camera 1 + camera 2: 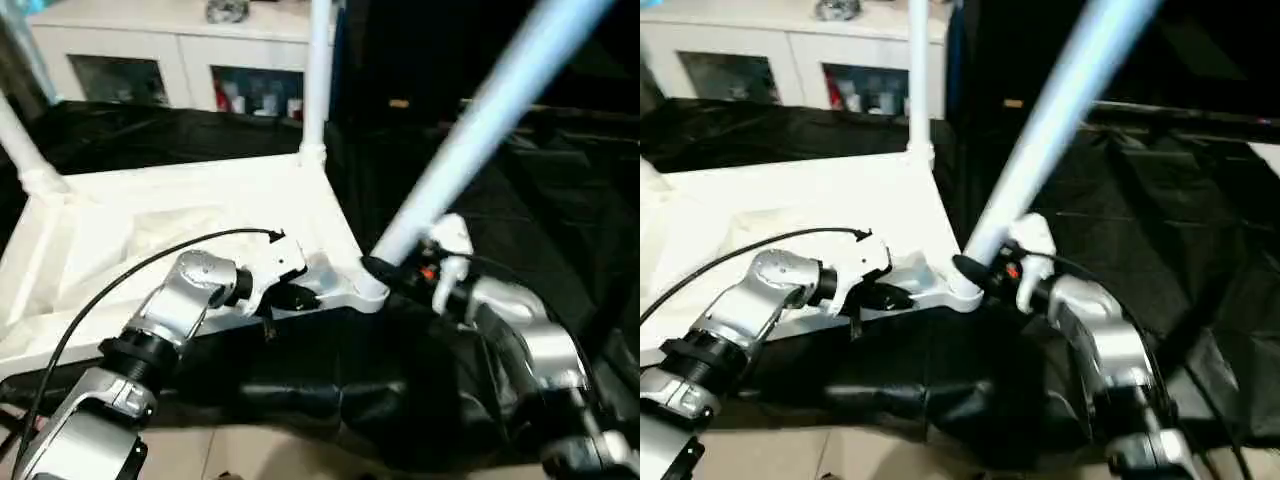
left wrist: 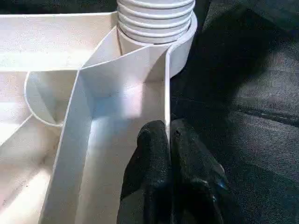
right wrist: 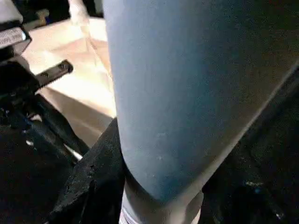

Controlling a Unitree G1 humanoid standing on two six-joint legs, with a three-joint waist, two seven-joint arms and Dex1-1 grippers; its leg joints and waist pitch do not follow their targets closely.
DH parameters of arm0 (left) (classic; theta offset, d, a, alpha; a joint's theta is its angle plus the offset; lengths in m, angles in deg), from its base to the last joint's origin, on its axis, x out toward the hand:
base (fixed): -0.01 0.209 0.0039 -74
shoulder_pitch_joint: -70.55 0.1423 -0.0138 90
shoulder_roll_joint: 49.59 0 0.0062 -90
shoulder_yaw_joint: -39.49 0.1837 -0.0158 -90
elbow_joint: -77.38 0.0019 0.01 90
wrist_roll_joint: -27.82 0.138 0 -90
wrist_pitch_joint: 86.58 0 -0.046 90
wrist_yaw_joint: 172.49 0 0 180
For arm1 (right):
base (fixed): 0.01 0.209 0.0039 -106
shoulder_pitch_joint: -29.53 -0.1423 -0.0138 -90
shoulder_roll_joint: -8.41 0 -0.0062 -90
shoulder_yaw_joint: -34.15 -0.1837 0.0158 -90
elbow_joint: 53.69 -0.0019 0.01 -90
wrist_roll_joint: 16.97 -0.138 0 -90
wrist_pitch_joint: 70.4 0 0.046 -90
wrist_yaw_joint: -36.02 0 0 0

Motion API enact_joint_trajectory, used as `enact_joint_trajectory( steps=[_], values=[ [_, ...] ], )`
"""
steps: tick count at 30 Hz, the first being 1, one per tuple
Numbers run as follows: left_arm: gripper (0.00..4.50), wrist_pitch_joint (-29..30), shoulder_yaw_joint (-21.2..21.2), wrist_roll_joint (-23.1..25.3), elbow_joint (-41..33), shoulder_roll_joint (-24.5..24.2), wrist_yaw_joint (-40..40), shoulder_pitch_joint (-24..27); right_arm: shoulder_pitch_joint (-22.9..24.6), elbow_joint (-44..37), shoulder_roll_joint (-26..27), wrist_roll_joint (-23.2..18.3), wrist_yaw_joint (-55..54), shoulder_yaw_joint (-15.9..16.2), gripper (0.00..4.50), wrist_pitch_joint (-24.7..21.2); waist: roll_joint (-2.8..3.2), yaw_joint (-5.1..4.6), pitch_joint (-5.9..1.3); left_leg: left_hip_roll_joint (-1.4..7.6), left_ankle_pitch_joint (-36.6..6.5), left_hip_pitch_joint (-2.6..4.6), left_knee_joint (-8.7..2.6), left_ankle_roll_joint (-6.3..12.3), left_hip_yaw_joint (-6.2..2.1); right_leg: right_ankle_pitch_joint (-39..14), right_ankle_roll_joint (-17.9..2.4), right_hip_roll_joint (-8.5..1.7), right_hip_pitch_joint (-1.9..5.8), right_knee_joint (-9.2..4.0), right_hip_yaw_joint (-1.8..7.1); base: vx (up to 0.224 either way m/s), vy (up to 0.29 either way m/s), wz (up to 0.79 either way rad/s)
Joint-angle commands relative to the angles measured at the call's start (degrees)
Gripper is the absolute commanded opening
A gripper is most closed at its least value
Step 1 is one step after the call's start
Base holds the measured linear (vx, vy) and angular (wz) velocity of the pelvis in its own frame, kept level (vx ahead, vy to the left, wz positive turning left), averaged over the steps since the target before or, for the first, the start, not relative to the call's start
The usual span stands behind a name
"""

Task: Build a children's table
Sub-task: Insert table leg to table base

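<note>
The white plastic tabletop point(image 1: 150, 240) lies upside down on a black cloth point(image 1: 330, 390), its ribbed underside facing up, with raised walls and curved ribs dividing it into shallow bays. 3 white tubular legs show: a far leg point(image 1: 318, 70) stands upright in its rounded corner socket, another leg point(image 1: 18, 140) rises from the corner at the robot's left, and a near leg point(image 1: 480, 130) leans steeply away to the robot's right from the near corner socket point(image 1: 365, 290). In the left wrist view that socket holds a ringed, threaded leg end point(image 2: 156, 21). The left gripper point(image 2: 167, 140) is pinched closed on the tabletop's thin outer wall just beside that corner, 1 black finger on each side of it. The right gripper point(image 1: 985, 272) is clamped around the base of the near leg, close above the socket, its black fingers point(image 3: 93, 177) pressed against the tube. A white glass-door cabinet point(image 1: 170, 60) stands behind.
</note>
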Motion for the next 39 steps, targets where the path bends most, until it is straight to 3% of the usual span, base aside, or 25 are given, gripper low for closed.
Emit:
enact_joint_trajectory(
  steps=[1,2,10,15,20,28,33,39],
  values=[
    [0.00,-0.69,-0.40,0.53,-1.04,-0.35,-0.59,-1.33,0.99,4.06,-1.02,3.20,2.15,4.12,1.89,-3.91,0.07,-0.11,-2.74,-0.95,-25.09,0.42,-4.48,1.14,0.50,-34.90,-3.70,-1.46,2.43,-6.14,0.47,0.000,0.000,0.00],
    [0.00,-0.73,-0.36,0.61,-1.11,-0.37,-0.43,-1.24,0.56,4.35,-1.39,3.54,3.12,4.77,1.89,-4.26,-0.16,-0.21,-2.79,-0.91,-25.02,0.36,-4.50,1.16,0.43,-34.98,-3.70,-1.52,2.60,-6.07,0.41,0.000,0.000,0.00],
    [0.00,-0.66,0.13,0.54,-1.72,-0.68,0.55,-0.99,-2.28,8.04,-2.84,4.97,7.66,7.46,1.88,-4.01,-0.11,-0.27,-2.86,-0.51,-24.65,0.62,-4.84,1.33,0.50,-30.49,-6.24,-1.75,2.78,-5.73,0.83,0.000,0.000,0.00],
    [0.00,-0.80,0.43,0.52,-1.94,-0.81,1.50,-1.11,-3.61,9.78,-2.80,5.33,10.37,8.43,1.88,-3.17,-0.21,-0.11,-2.96,-0.54,-24.08,0.75,-4.80,1.26,0.65,-29.97,-6.65,-1.83,2.85,-5.73,0.97,0.000,0.000,0.00],
    [0.00,-2.01,1.59,0.51,-2.95,-1.50,4.42,-1.37,-5.97,12.57,-2.94,6.28,15.16,10.36,1.88,0.78,-0.25,-0.14,-3.13,-0.38,-22.95,0.46,-4.97,1.28,0.59,-28.06,-7.50,-1.87,3.22,-5.35,1.03,0.000,0.000,0.00],
    [0.00,-2.45,3.28,-1.11,-9.58,-4.54,11.67,-0.04,-6.03,11.41,-5.16,6.32,23.98,12.17,1.88,3.93,0.04,0.45,-3.44,-0.01,-17.63,0.54,-4.94,2.15,1.03,-16.20,-12.55,-1.60,3.70,-3.76,1.60,0.000,0.000,0.00],
    [0.00,-1.14,3.55,-1.52,-11.85,-5.75,13.02,0.36,-5.28,11.51,-5.68,7.13,26.26,12.75,1.88,6.75,0.06,0.46,-3.54,-0.05,-16.28,0.38,-4.89,2.10,1.06,-13.80,-13.32,-1.61,4.03,-3.35,1.65,0.000,0.000,0.00],
    [0.00,0.90,1.31,-1.69,-11.03,-4.42,9.18,-0.38,-5.61,13.30,-3.76,7.87,22.56,11.40,1.88,7.22,-0.17,0.41,-3.37,-0.16,-17.24,0.51,-4.89,1.81,1.17,-16.66,-12.65,-1.67,3.81,-3.63,1.73,0.000,0.000,0.00]
  ],
)
